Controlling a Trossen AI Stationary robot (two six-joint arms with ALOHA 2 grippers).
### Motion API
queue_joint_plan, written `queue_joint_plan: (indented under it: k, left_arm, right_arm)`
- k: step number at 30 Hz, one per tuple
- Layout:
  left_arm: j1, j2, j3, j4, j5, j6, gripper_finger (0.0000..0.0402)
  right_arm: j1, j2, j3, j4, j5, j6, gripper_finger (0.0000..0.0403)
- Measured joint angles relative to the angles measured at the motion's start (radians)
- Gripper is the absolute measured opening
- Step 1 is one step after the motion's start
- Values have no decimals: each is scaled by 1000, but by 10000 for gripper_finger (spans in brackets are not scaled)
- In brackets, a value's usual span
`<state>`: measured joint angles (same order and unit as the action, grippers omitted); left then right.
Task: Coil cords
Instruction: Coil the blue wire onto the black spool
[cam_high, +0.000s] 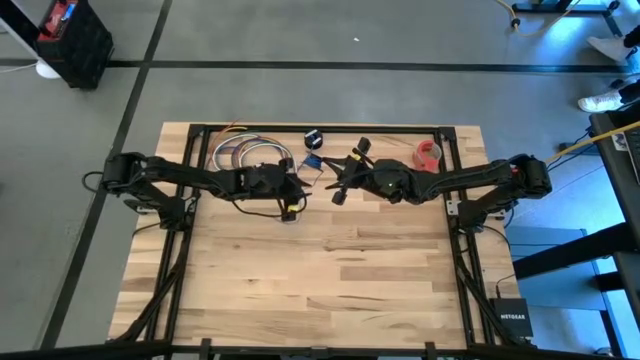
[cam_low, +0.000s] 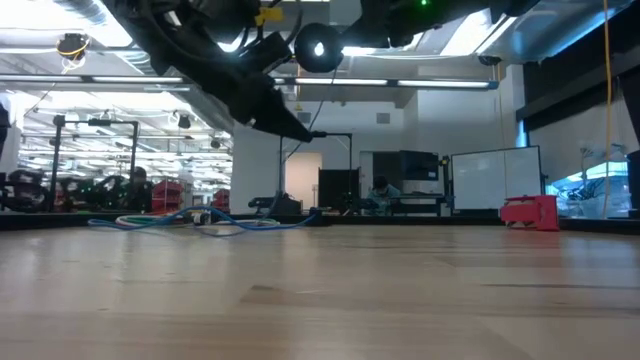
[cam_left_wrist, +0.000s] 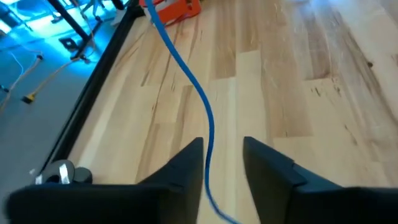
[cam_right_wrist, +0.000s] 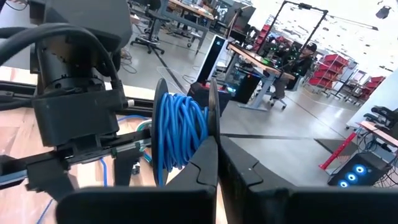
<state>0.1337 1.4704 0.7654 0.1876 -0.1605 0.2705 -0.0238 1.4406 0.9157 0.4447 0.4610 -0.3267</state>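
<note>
Right hand (cam_right_wrist: 214, 165) is pressed shut on the rim of a black round spool (cam_right_wrist: 186, 134) wound with thin blue cord (cam_right_wrist: 177, 134), held above the desk's far middle.

Left hand (cam_left_wrist: 222, 168) is spread, with a loose run of the same blue cord (cam_left_wrist: 205, 118) passing between its dark fingers (cam_left_wrist: 186, 168) and trailing across the light wooden desk (cam_left_wrist: 280, 93). Both hands are held close together in the overhead view, the right (cam_high: 345, 180) beside the left (cam_high: 295, 185). A coil of thicker multicoloured cables (cam_high: 245, 153) and a small red object (cam_high: 428, 153) are seen near the desk's far edge.
</note>
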Motion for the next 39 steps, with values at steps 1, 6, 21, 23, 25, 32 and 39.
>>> queue_joint_plan:
  k: [1,6,21,23,25,32,39]
  left_arm:
    - [0,0,0,-2,0,10,96]
    - [10,-1,0,-2,0,47,11]
    - [82,-179,0,-186,-177,20,2]
    - [84,-236,0,-216,-184,19,4]
    - [84,-297,-1,-237,-184,17,6]
    - [84,-474,0,-234,-179,-37,4]
    - [71,-490,-1,-176,-47,-113,5]
  right_arm:
    - [0,0,0,0,0,0,5]
    - [4,0,0,1,0,-1,6]
    - [76,-3,9,-25,0,-97,7]
    - [75,-3,9,-41,0,-94,7]
    - [66,-1,9,-48,0,-93,7]
    - [47,23,11,-42,-9,-69,5]
    - [-9,80,11,-18,-12,-39,5]
